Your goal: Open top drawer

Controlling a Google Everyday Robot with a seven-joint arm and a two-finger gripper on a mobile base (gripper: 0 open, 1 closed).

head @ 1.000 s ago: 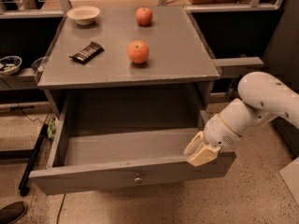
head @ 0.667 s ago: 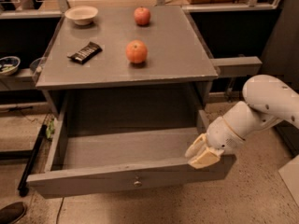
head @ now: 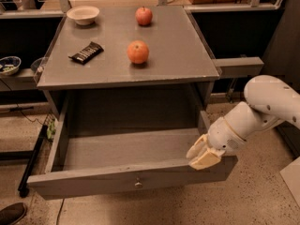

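Observation:
The top drawer [head: 93,182] is a wide grey drawer under the table top. It stands pulled far out, and its inside shows nothing in it. Its flat front panel carries one small round metal knob [head: 138,183] at centre. My gripper [head: 202,154] is cream-coloured, on a white arm coming in from the right. It rests on the top edge of the front panel near the drawer's right corner, well to the right of the knob.
On the grey table top [head: 178,55] lie an apple [head: 138,52], an orange [head: 144,16], a white bowl [head: 83,14] and a dark snack bar [head: 86,52]. A shelf with a bowl [head: 8,64] stands at the left. A shoe [head: 11,213] is at the bottom left.
The drawer front has come a little further out towards the camera, and my gripper has moved with it at the right corner.

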